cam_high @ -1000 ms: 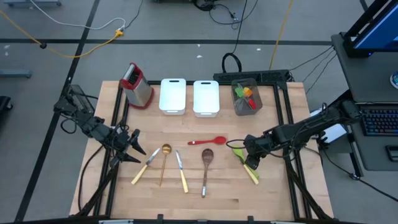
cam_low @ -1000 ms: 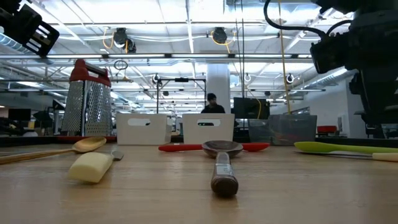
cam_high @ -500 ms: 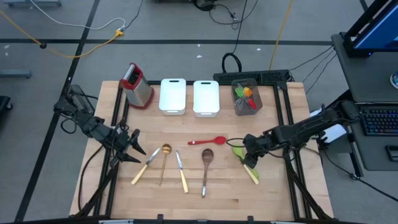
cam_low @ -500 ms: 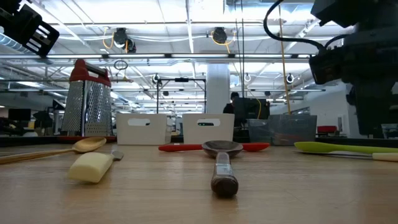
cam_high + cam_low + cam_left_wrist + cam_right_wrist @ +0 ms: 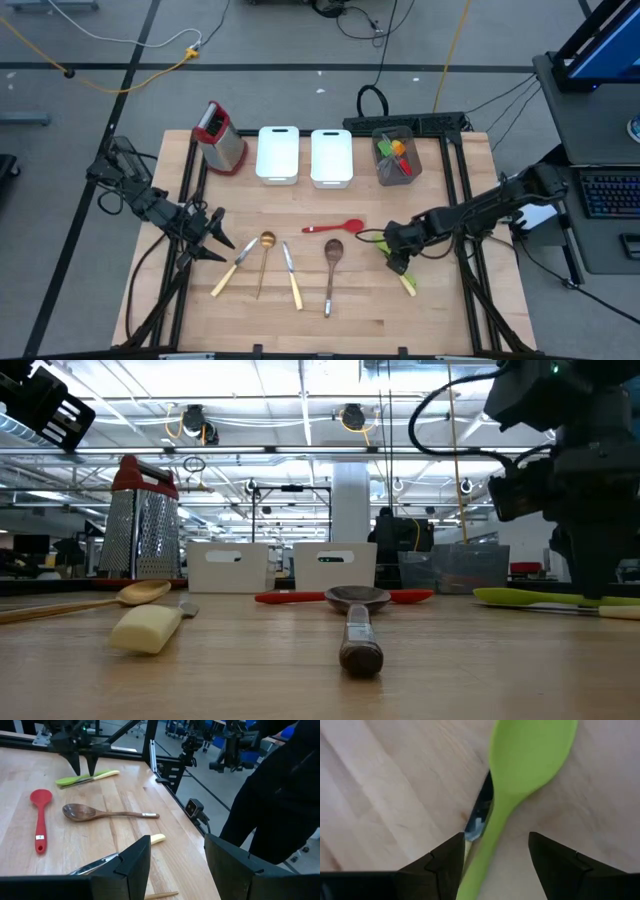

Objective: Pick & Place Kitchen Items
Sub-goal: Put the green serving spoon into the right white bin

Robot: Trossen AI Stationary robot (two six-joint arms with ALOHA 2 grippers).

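Overhead, table-level and two wrist views, green spoon (image 5: 520, 775) shared.

Bare wooden table (image 5: 350, 310) runs along the near edge, offering open passage. Mid-table, 7 utensils lie in a loose row: 3 cream-handled knives (image 5: 291, 275), a gold spoon (image 5: 265, 258), a wooden spoon (image 5: 331, 270), a red spoon (image 5: 335, 228) and a green spoon (image 5: 520, 780). The far edge is blocked by a box grater (image 5: 220, 137), 2 white trays (image 5: 278, 154) and a grey bin (image 5: 396, 157). The right gripper (image 5: 393, 256) occupies the space above the green spoon; the left gripper (image 5: 216, 240) stands open at the left edge.
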